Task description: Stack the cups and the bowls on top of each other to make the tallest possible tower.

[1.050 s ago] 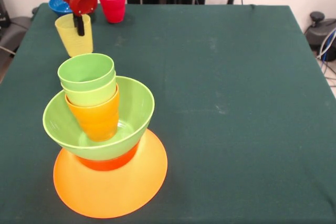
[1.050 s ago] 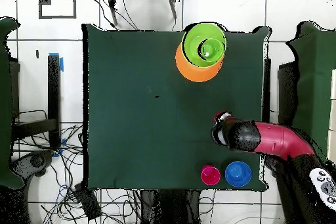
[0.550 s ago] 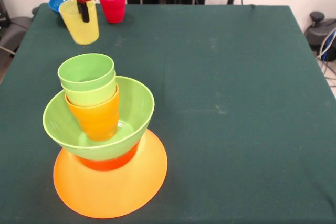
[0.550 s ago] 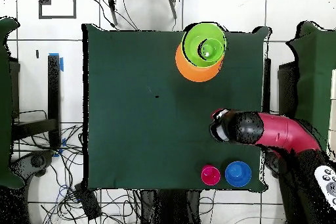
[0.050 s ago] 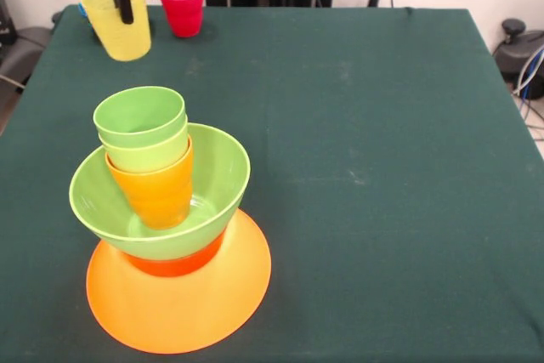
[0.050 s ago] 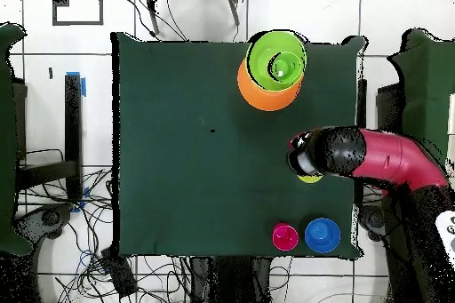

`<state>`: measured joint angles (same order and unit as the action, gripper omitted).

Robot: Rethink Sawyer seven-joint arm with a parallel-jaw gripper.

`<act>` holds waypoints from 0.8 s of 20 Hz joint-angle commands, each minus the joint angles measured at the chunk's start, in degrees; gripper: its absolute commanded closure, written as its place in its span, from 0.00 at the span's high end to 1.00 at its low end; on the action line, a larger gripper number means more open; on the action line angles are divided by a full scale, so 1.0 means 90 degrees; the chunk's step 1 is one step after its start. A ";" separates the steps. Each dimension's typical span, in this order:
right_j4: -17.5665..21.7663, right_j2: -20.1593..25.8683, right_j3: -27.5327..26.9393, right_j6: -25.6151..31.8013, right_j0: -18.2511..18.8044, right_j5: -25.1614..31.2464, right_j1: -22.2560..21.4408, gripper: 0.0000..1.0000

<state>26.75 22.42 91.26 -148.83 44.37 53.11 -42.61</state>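
The tower [image 5: 166, 210] stands at the near left: a wide orange bowl [image 5: 183, 295] upside down, a small orange-red bowl [image 5: 178, 261], a lime green bowl [image 5: 217, 180], then an orange cup [image 5: 157, 193] with two green cups [image 5: 140, 121] nested in it. From above, the tower [image 6: 274, 68] sits near the table's far edge. My gripper [image 5: 125, 6] is shut on the rim of a yellow cup [image 5: 119, 23], held in the air at the far left. A red cup [image 5: 182, 6] stands beside it. The blue bowl [image 6: 322, 235] shows in the overhead view.
My red arm [image 6: 382, 157] reaches in from the right side of the overhead view, above the table's right edge. The green cloth table [image 5: 357, 167] spreads out to the right of the tower.
My gripper has risen with the yellow cup, lifting it off the table and higher in the front view. In the overhead view the arm has shifted toward the tower.
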 commanded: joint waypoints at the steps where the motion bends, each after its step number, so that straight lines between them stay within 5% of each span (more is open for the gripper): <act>1: -0.0112 0.0562 -0.1208 0.1475 -0.0411 0.1147 0.0142 0.00; 16: -0.0242 0.0717 -0.3008 0.1163 -0.0988 0.2523 0.0511 0.00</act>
<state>24.96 25.49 72.68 -148.83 39.27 67.78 -41.83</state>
